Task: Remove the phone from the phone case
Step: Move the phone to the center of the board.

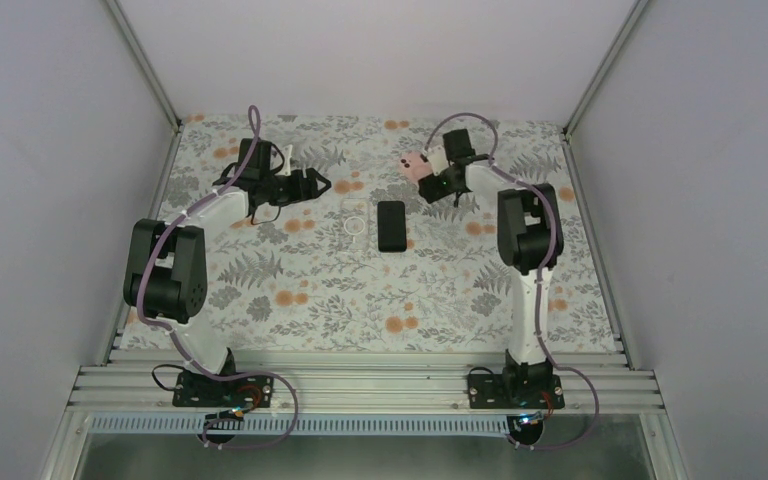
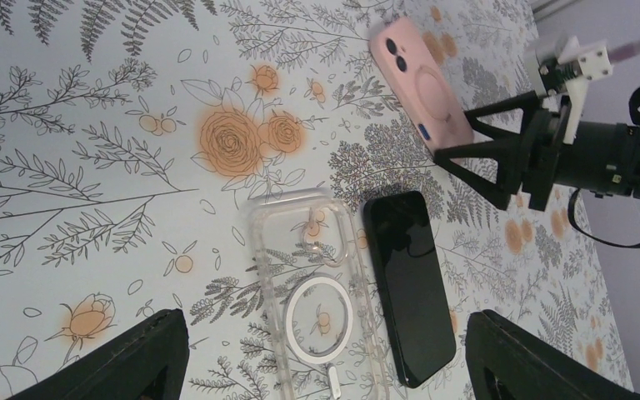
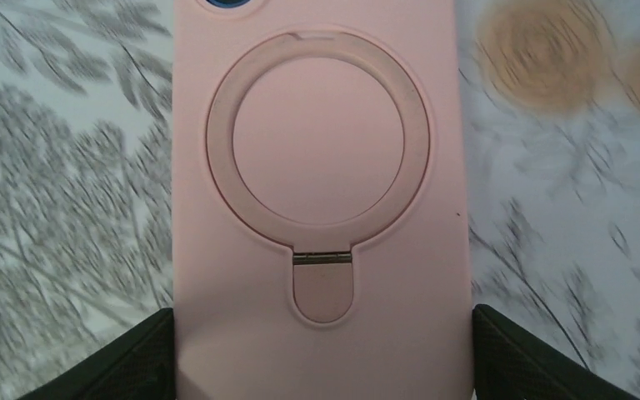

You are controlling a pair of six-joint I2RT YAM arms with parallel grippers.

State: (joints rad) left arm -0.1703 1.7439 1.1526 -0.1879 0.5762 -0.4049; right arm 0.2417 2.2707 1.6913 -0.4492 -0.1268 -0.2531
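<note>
A pink phone case (image 3: 321,167) with a ring stand on its back fills the right wrist view. My right gripper (image 3: 321,333) is shut on its lower end, one finger against each long side. From the left wrist camera the pink case (image 2: 421,83) shows two camera lenses at its far end, and the right gripper (image 2: 452,155) holds its near end. From above, the case (image 1: 415,165) is at the back of the table, by the right gripper (image 1: 432,182). My left gripper (image 1: 315,185) (image 2: 325,337) is open, with nothing between its fingers.
An empty clear case (image 2: 312,283) (image 1: 357,222) with a white ring lies flat on the floral cloth. A black phone (image 2: 408,283) (image 1: 392,226) lies face up just to its right. Both are to the right of my left gripper. Grey walls enclose the table.
</note>
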